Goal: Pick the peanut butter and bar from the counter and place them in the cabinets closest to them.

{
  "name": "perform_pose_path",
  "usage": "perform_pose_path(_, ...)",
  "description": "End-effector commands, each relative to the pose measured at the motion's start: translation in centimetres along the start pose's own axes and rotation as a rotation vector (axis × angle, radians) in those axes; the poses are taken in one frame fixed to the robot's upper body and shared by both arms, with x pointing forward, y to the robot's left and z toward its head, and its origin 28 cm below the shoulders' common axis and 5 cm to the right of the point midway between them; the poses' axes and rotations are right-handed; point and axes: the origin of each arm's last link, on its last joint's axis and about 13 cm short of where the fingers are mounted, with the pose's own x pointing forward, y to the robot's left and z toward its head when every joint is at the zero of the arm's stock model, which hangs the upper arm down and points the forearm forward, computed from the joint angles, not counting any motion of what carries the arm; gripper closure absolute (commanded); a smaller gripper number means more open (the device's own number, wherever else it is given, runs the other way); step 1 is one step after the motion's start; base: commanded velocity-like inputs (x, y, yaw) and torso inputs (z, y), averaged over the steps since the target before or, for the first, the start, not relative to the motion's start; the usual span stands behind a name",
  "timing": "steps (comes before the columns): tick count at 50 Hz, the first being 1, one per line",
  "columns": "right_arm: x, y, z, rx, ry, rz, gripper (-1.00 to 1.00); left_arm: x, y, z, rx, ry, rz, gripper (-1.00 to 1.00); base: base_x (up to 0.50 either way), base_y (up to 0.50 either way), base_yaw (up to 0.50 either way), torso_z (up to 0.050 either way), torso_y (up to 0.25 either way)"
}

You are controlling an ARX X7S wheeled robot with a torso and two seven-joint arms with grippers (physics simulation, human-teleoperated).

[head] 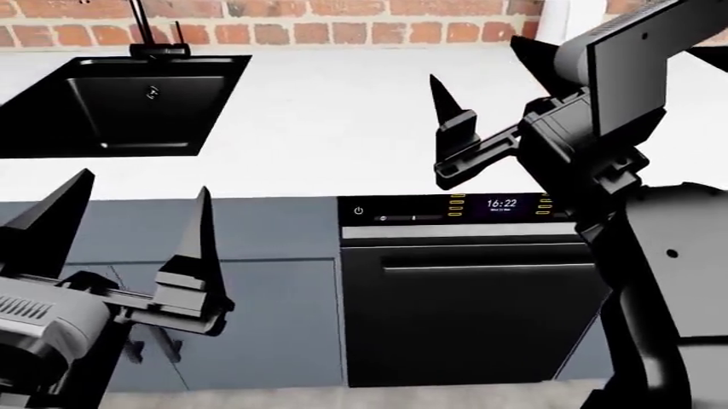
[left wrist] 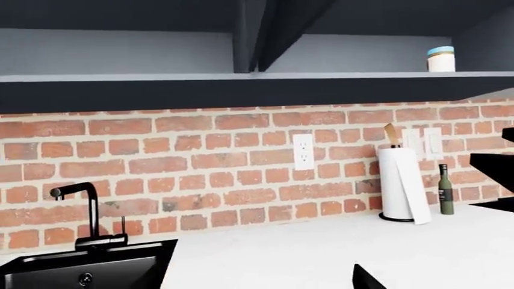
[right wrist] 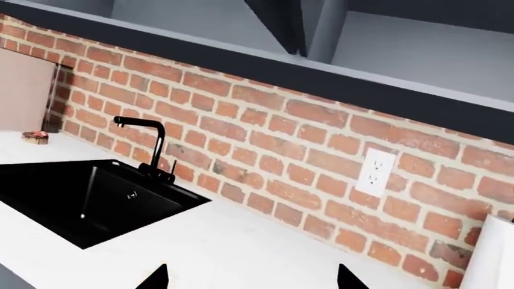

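**Jar's already shelved, bar is nowhere in shot**

The peanut butter point(left wrist: 441, 59), a small round clear jar of pale tan spread with a light blue lid, is standing upright on the dark grey open cabinet shelf point(left wrist: 241, 77) above the red brick backsplash point(left wrist: 209, 162), so that half looks done to me. Directly below it on the broad white marbled counter point(head: 330, 128) sit a white paper towel roll on a black stand point(left wrist: 399, 183) and a slim dark green bottle point(left wrist: 445, 190).

The bar? I can't find it in any view. The only small thing is a round brown cake point(right wrist: 35, 137) at the far end of the counter beyond the black sink point(right wrist: 72, 198) with its black faucet point(right wrist: 148, 147), and that's not the bar.

So the direction from either gripper to the bar can't be called yet. Left gripper point(head: 131, 226) hangs low in front of the counter edge, fingers spread wide, empty. Right gripper point(head: 483, 94) is up over the worktop, also spread and empty. If the bar is out by the cake, my guess is the left arm is nearer.
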Motion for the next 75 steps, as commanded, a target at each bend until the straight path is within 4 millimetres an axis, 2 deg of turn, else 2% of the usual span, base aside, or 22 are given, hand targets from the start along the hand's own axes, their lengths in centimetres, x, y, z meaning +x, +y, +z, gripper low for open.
perform_pose_path(1,0.2,0.5,-0.3,0.01,-0.017,0.031,-1.0,0.0,0.0,0.0,-0.001,-0.001,0.001,-1.0,0.01,0.5,0.0,0.0,0.0)
perform_pose_path(19,0.7,0.9,-0.1,0.02,-0.034,0.048,-1.0,-0.2,0.2,0.3,-0.004,-0.009,0.003,-1.0,0.01,0.5,0.0,0.001,0.0)
perform_pose_path(39,0.4,1.0,-0.1,0.056,-0.067,0.062,-1.0,0.0,0.1,0.8,0.002,-0.023,0.003,-1.0,0.01,0.5,0.0,0.0,0.0)
perform_pose_path(75,0.5,0.7,1.1,0.056,-0.098,0.087,-1.0,0.0,0.2,1.0,0.003,-0.031,-0.001,-1.0,0.08,0.5,0.0,0.0,0.0)
